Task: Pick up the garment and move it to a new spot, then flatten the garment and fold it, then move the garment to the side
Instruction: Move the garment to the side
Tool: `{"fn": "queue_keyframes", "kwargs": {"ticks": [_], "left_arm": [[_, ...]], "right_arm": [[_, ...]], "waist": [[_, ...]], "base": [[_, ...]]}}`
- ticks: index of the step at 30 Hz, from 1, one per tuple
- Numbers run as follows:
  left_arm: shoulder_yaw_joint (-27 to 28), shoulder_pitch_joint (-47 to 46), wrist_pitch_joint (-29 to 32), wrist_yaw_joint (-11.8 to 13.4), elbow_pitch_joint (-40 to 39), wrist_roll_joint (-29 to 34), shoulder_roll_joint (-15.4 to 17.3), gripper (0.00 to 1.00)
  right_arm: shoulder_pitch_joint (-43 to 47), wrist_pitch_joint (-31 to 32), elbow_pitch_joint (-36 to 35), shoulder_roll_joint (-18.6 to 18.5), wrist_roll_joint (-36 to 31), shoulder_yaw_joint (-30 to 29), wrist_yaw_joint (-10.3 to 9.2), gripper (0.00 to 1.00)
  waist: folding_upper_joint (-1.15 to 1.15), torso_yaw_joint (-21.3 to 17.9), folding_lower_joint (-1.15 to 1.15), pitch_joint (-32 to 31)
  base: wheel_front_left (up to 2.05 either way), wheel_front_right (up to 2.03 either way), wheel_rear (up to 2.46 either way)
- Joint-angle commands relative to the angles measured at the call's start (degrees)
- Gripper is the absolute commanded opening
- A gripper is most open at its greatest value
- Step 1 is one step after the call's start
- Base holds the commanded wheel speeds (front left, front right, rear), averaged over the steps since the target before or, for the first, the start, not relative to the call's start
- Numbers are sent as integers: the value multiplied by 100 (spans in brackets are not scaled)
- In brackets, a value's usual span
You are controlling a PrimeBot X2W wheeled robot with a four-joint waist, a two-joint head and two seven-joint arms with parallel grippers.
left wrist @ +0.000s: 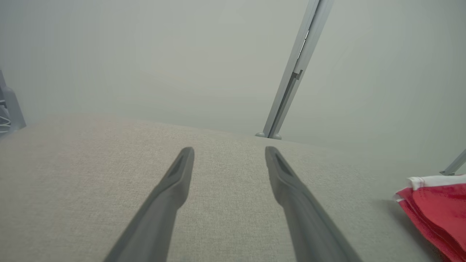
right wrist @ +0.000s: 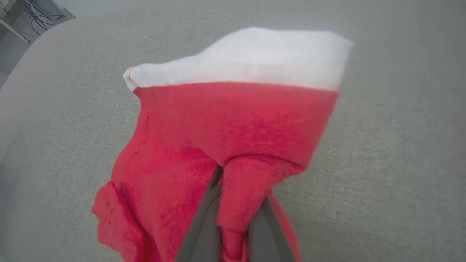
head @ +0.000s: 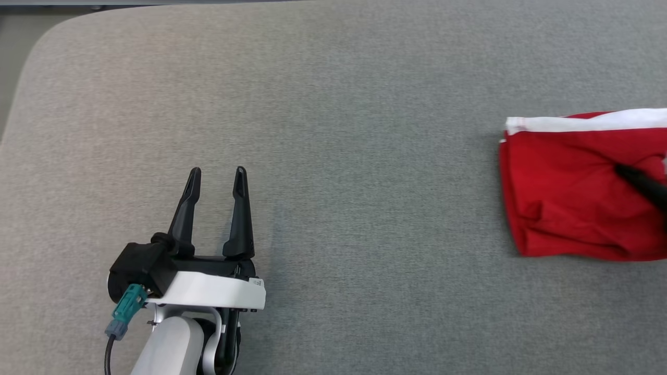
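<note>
Under everything, surface: a broad grey woven-fabric pad [head: 333, 78] with a rounded far-left corner. It spans the head view and runs beneath both grippers [left wrist: 72, 174] [right wrist: 400, 145].
Garment: a red knit garment [head: 563, 198] with a white band [head: 589, 123] along its far edge. It lies bunched in layers on the pad at the robot's right, cut off by the head view's right edge. In the left wrist view its stacked red edges show at the lower right [left wrist: 437, 207]. In the right wrist view it stands close up, with the white band [right wrist: 247, 62] at the top [right wrist: 233, 123].
Left gripper: at the lower left of the head view [head: 218, 172], over bare pad and well apart from the garment. Its two long dark fingers are spread wide with nothing between them [left wrist: 229, 151].
Right gripper: closed narrow on a raised fold of the red cloth, which is pinched between the two dark fingers [right wrist: 235, 218]. In the head view one dark finger [head: 643, 186] slants in from the right edge onto the garment's middle.
Post: a slim grey metal upright [left wrist: 291, 76] beyond the pad's far edge, in front of a pale wall.
Connector: a teal plug [head: 129, 303] with a dark cable on the left wrist housing.
</note>
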Motion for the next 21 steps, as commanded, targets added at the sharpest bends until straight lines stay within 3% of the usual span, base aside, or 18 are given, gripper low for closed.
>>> {"fn": "queue_keyframes", "kwargs": {"ticks": [1, 16, 21], "left_arm": [[-4, -101, -3, -35, 14, -31, 22, 100], [30, -397, -3, -86, 110, -139, 23, 100], [1, -533, -3, -138, 159, -76, 22, 100]], "right_arm": [[-102, 14, -28, -154, 8, 12, 0, 0], [-186, -272, 417, -1649, -51, -120, 0, 0], [-305, -487, 672, -1839, -480, -81, -1, 0]], "waist": [[0, -114, 0, 70], [0, -738, 0, 355], [0, -811, 0, 544]], "base": [[0, 0, 0], [0, 0, 0], [0, 0, 0]]}}
